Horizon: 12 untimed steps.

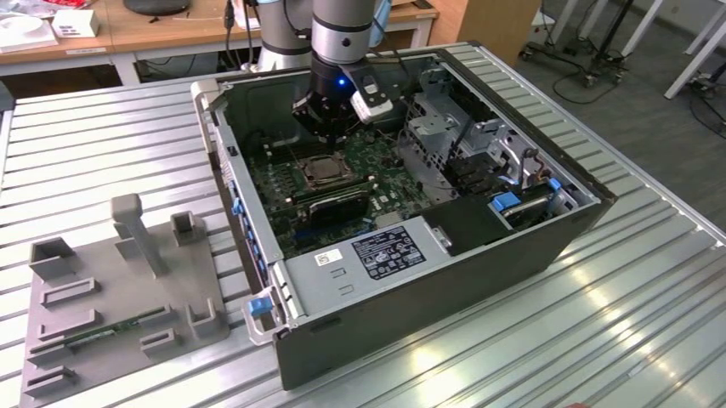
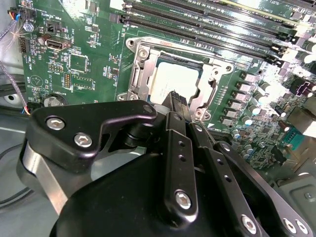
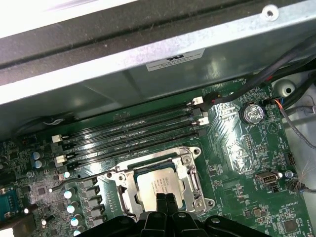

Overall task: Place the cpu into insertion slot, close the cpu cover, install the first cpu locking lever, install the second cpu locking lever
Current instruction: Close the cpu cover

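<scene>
First wrist view: cpu point(image 3: 158, 185) is seated in insertion slot point(image 3: 152, 167), cpu cover point(image 3: 190, 180) lowered over it; gripper point(image 3: 166, 200) is pinched closed, empty, at cover edge; pressure is best kept vertical.

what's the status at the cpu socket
tool shut, empty, tips at edge of cpu. cpu seated, cpu cover down around it. one locking lever sticks out sideways, looks unlatched.
</scene>
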Tool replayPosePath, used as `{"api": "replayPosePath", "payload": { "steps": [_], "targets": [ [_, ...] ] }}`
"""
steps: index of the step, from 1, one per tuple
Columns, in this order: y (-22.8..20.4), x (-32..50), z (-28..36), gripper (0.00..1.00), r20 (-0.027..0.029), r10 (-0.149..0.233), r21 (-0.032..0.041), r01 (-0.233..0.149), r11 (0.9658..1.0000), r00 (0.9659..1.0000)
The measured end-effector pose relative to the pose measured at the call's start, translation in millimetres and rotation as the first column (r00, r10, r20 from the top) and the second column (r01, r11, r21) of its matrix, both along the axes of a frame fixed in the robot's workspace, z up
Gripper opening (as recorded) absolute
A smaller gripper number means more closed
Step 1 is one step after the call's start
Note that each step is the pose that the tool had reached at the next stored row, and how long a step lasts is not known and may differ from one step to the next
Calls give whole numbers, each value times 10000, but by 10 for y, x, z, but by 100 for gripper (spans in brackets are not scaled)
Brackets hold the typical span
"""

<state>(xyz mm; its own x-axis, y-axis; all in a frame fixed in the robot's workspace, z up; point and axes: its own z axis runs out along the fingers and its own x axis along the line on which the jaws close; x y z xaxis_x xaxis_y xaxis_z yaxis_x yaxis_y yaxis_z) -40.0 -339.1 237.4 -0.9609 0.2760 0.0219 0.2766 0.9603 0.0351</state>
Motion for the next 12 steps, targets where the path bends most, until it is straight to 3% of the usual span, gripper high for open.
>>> {"api": "replayPosePath", "payload": {
  "steps": [6,12],
  "targets": [
    [0,0,0,11,0,74,-1,-74,10000,10000],
    [0,0,0,11,0,707,0,-707,9975,9975]
  ]
}}
